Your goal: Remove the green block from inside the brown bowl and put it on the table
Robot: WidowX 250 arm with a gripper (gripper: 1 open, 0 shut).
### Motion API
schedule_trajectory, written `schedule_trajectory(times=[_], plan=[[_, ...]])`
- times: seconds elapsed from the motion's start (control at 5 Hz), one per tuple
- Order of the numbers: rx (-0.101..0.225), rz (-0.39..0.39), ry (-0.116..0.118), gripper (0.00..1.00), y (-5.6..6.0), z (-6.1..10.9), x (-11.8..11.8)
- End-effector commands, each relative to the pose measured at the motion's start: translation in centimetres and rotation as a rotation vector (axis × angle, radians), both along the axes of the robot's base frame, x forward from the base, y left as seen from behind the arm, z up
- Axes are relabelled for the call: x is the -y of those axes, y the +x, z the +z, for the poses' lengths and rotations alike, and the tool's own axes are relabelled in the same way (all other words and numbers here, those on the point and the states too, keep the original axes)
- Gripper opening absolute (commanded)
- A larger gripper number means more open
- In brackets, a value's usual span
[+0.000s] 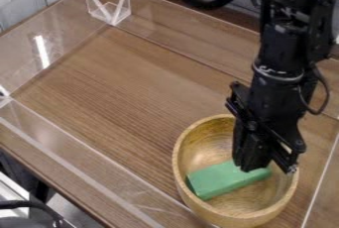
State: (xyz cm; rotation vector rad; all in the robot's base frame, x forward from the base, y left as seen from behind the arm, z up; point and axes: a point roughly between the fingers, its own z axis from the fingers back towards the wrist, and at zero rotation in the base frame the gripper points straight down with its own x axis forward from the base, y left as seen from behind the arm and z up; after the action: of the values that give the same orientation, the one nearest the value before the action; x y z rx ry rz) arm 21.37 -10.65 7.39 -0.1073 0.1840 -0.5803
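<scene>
The green block lies in the brown bowl, on the table's near-right part.

Flat bright green block lies tilted inside tan wooden bowl; bowl sits on wood-grain table.

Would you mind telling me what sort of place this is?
Probably a lab test bench: a wood-grain table fenced by clear plastic walls, a brown bowl and a green block.

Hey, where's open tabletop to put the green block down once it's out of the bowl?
Bare brown wood-grain table runs from the tan wooden bowl left to the clear plastic walls. It is crowded at the bowl, where the black gripper stands over the flat green block.
</scene>
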Motion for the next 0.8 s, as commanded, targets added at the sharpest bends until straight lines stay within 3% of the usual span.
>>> schedule_trajectory(times=[0.0,0.6], plan=[[0.046,0.012,-0.023,1.0,0.6,0.6,-0.1],[0.093,-0.077,-0.026,1.0,0.9,-1.9,0.5]])
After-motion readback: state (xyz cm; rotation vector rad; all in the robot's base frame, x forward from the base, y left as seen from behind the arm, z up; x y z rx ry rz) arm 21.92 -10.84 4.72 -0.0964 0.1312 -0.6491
